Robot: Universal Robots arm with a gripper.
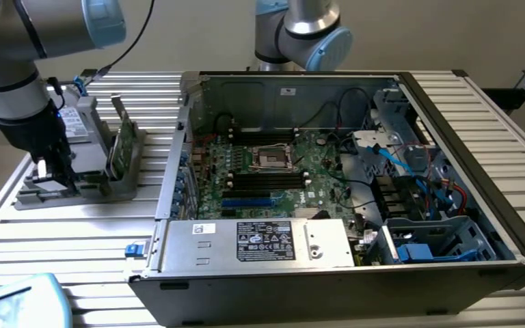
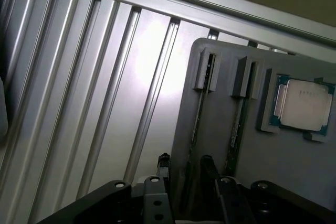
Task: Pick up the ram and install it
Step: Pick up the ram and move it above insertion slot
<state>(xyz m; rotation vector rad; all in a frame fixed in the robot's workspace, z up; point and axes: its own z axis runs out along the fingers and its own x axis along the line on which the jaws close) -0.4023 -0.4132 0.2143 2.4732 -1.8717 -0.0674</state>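
A: Grey holder (image 1: 98, 190), what sat in it?
B: The ram (image 1: 121, 140), upright in a slot, and a processor (image 2: 303, 103) in its recess.
A: And the gripper (image 2: 185, 169)?
B: It hung over the holder, jaws half open, gripping nothing.

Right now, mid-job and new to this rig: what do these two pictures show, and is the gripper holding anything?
The machine is a robot arm ending in a two-fingered gripper. The exterior view comes from a camera off the arm and looks over a slatted metal table. On the table lies an open computer case with its motherboard exposed. At that view's left is a grey holder. The ram, a thin green stick, stands upright in the holder beside a grey drive. The wrist view comes from a camera on the arm and looks past the fingers at the same holder, where a silver processor chip also sits. The gripper is open above the holder and holds nothing.
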